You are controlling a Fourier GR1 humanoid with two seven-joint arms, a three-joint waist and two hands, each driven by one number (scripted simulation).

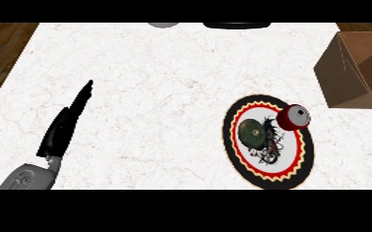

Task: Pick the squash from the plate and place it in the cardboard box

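One dark green squash [253, 131] sits on the left half of a patterned plate [231, 128], not yet lifted, on the white marbled bench [160, 88]. A red-and-white round object [295, 116] rests at the plate's upper right rim, near the squash and roughly between it and the cardboard box [347, 73], which stands at the bench's right edge, apart from the plate. The robot's left hand [67, 125] lies well away at the lower left, fingers straight and open, holding nothing; the right hand is out of view. The likely hazard is that a hand reaching for the squash could knock the red-and-white object off the rim, or clip it on the carry toward the box, since it stands close to that path.
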